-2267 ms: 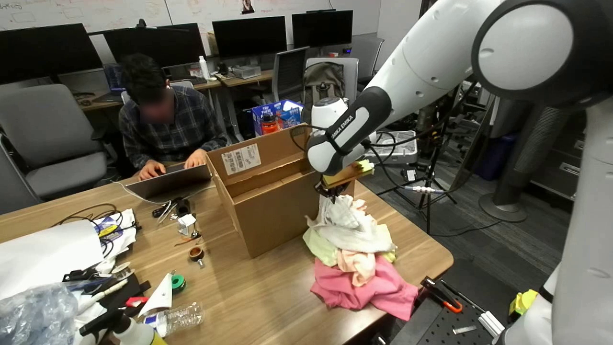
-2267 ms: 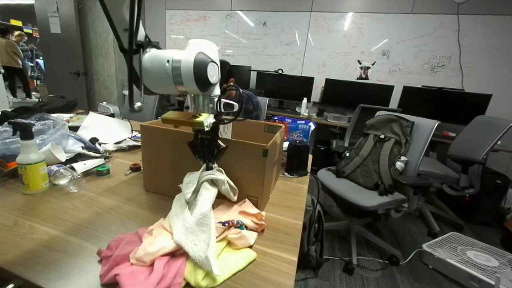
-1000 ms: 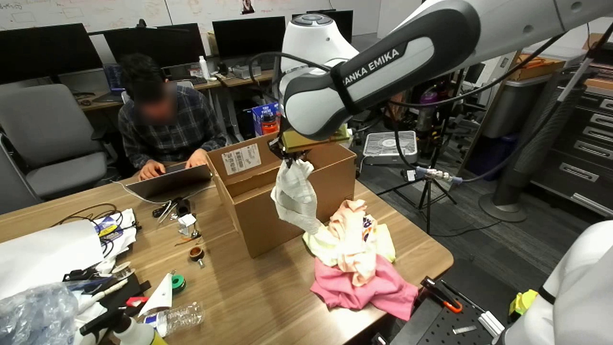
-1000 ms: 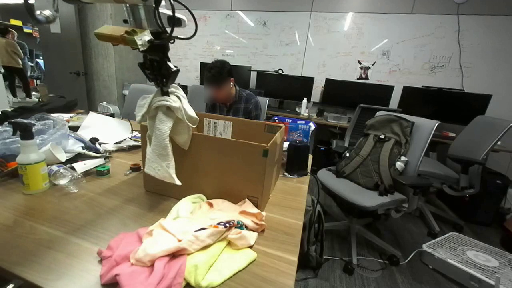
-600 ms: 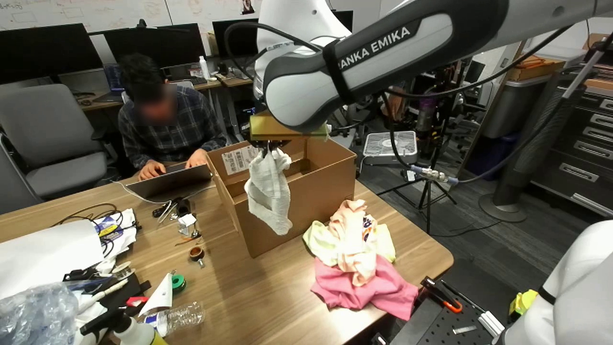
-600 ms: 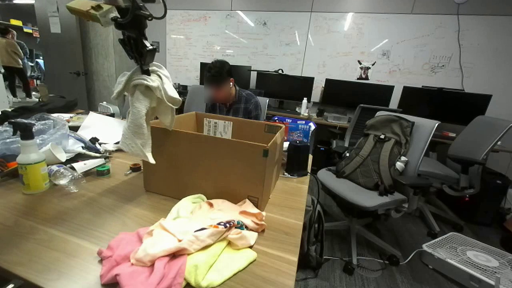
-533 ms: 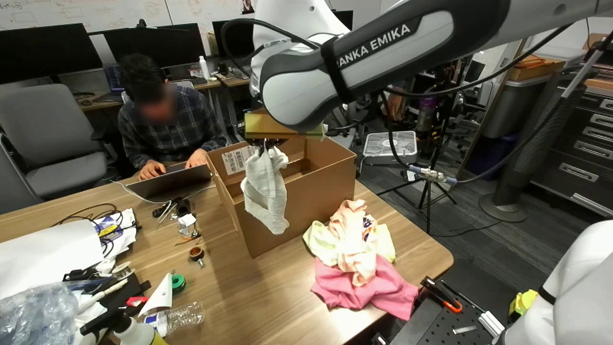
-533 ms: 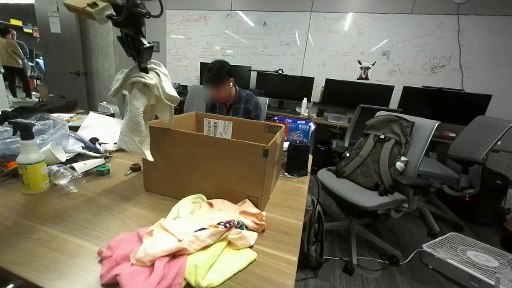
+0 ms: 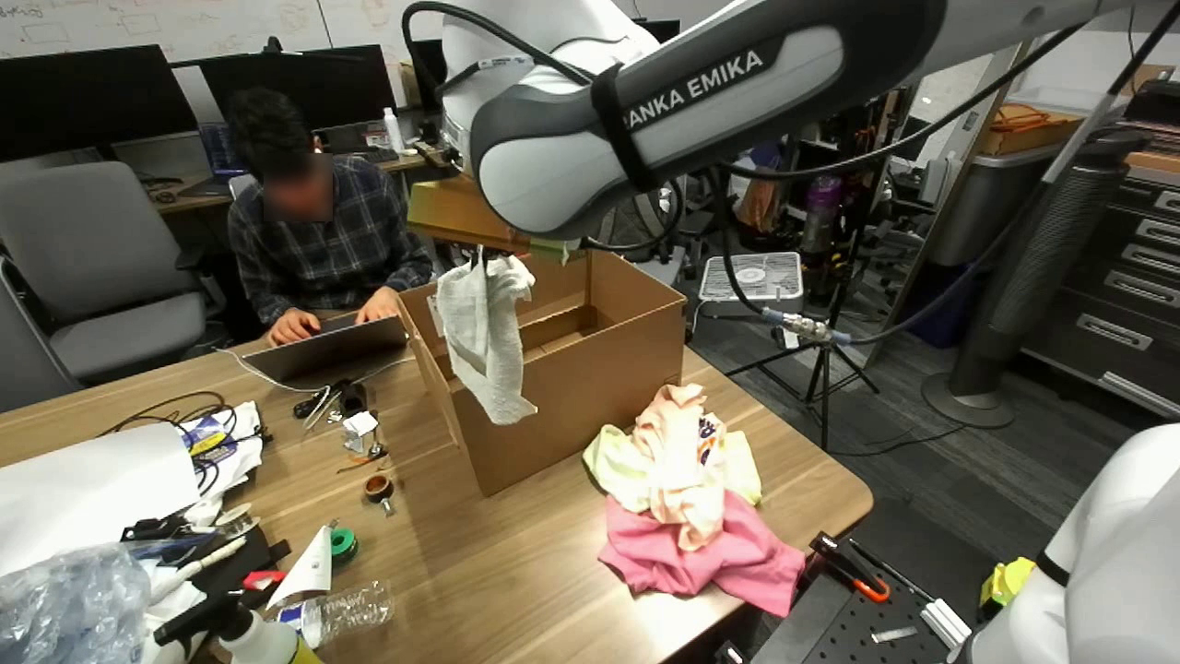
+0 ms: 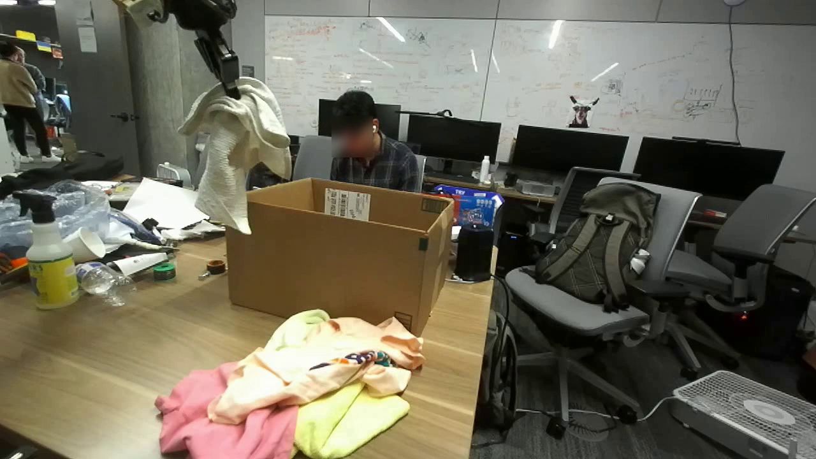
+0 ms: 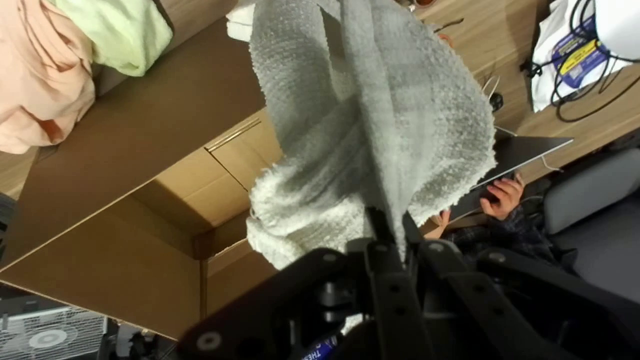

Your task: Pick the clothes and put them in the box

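My gripper (image 11: 395,225) is shut on a white towel-like cloth (image 9: 484,341), pinched at a fold, which hangs down from the fingertips. The cloth also fills the middle of the wrist view (image 11: 320,155). In an exterior view the gripper (image 10: 234,93) is above rim height, at the left end of the open cardboard box (image 10: 331,268). The cloth's lower end overlaps the outside of the box's near wall in both exterior views. A pile lies on the table before the box: a peach cloth (image 9: 678,452), a pink cloth (image 9: 701,553) and a yellow-green cloth (image 10: 357,414).
A person sits behind the table at a laptop (image 9: 323,355), close to the box's end. A spray bottle (image 10: 51,255), a plastic bottle (image 9: 336,613), a green tape roll (image 9: 343,544), papers and cables lie on the table's left side. A backpack (image 10: 593,248) rests on a chair.
My gripper has lifted the white cloth off the pile and carried it up and left to the box's left end. The other clothes stay on the table. The box has not moved.
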Robot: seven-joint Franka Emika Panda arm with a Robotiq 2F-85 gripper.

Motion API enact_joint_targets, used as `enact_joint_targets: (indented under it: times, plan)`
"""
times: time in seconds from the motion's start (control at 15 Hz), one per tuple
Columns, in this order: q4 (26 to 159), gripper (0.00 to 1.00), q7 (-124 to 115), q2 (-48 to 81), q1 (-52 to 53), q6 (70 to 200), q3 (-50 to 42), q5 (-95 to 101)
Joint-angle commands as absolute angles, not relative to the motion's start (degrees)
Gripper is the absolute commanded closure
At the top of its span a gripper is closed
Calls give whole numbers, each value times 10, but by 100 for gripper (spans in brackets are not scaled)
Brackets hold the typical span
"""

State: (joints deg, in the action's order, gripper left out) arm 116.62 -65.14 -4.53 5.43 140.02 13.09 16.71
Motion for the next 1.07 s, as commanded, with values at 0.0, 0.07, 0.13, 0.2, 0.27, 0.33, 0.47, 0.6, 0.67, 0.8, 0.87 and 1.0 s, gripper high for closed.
enact_joint_targets:
  times: [0.0, 0.07, 0.13, 0.2, 0.27, 0.33, 0.47, 0.6, 0.67, 0.8, 0.87, 1.0]
  plan:
    - [1101, 98, -736, -3, 58, 1389, 128, 219]
    - [1089, 98, -755, 7, 60, 1386, 124, 230]
    - [1079, 98, -768, 15, 63, 1384, 120, 236]
    - [1066, 98, -781, 25, 64, 1380, 115, 240]
    - [1055, 98, -790, 33, 66, 1376, 110, 241]
    - [1043, 98, -799, 43, 67, 1374, 104, 239]
    - [1016, 98, -811, 61, 68, 1360, 92, 230]
    - [989, 98, -826, 80, 69, 1349, 78, 227]
    - [975, 98, -832, 90, 69, 1343, 70, 224]
    - [951, 98, -835, 106, 69, 1331, 57, 212]
    - [941, 98, -838, 112, 70, 1325, 50, 211]
    - [920, 98, -847, 128, 72, 1318, 38, 208]
